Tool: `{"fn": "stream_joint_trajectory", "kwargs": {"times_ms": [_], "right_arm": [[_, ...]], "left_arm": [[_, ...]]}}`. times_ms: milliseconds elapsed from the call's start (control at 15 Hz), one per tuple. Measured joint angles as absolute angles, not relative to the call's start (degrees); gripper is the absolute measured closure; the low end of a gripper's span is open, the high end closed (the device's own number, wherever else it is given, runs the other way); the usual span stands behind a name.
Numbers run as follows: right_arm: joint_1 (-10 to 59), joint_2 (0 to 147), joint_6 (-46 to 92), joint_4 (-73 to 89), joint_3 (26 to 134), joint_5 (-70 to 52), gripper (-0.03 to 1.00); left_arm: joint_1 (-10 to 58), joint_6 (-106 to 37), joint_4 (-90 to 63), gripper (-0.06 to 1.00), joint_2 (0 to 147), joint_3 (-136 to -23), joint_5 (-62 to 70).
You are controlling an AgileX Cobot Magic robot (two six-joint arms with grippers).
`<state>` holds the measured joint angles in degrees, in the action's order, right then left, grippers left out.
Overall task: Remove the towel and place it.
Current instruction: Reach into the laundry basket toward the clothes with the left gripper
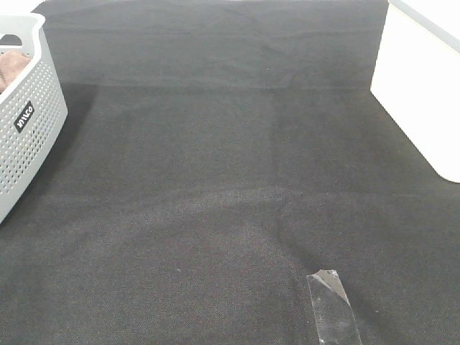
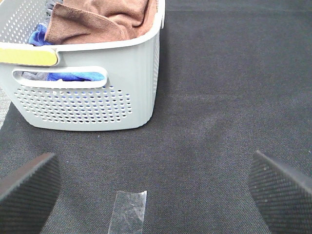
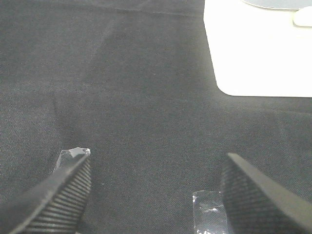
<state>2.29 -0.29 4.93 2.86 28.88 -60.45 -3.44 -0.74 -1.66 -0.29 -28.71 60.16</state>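
The brown plush towel (image 2: 100, 19) lies crumpled in the grey perforated basket (image 2: 87, 105), on top of a blue cloth (image 2: 36, 35). In the high view only a brown corner of the towel (image 1: 13, 68) shows inside the basket (image 1: 29, 133) at the far left edge. My left gripper (image 2: 153, 192) is open and empty, high over the black tablecloth, a short way from the basket's handled end. My right gripper (image 3: 156, 195) is open and empty over the black cloth. Neither gripper shows in the high view.
A white block (image 1: 417, 86) stands at the right edge of the black tablecloth (image 1: 215, 180); it also shows in the right wrist view (image 3: 258, 48). Clear tape strips lie on the cloth (image 1: 332, 305), (image 2: 129, 209), (image 3: 208, 212).
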Motion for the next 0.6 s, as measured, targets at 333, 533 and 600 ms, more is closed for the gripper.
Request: {"fn": "stream_joint_trajectory", "kwargs": {"times_ms": [333,533,600], "right_arm": [[2.29,-0.29,4.93,2.86,28.88,-60.45,0.29],[2.29,-0.29,4.93,2.86,28.88,-60.45,0.29],[2.29,-0.29,4.93,2.86,28.88,-60.45,0.29]], "left_arm": [[-3.44,-0.74,-1.66,-0.05,-0.29,-28.71,60.16],[-3.44,-0.74,-1.66,-0.05,-0.29,-28.71,60.16],[-3.44,-0.74,-1.66,-0.05,-0.29,-28.71,60.16]]}}
